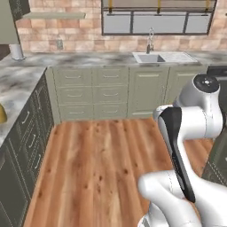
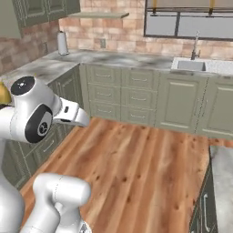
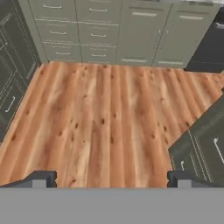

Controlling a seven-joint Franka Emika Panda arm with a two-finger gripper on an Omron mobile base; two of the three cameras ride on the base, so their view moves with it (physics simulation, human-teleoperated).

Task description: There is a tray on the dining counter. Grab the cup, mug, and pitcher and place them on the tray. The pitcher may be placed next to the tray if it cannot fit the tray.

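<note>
Clearly the tool (image 3: 112, 179) hangs wide and empty over the bare wood floor (image 3: 100, 122), and with just a yellow-tan sliver of what may be the pitcher (image 1: 2, 114) on the left worktop (image 1: 17, 86), the base could drive past it.

Ahead of me a wooden plank floor (image 1: 97, 168) runs to sage-green cabinets (image 1: 111, 91) under a marbled counter (image 1: 88, 58) with a sink (image 1: 150, 57), below a brick wall (image 1: 62, 24) and window (image 1: 155, 17).
</note>
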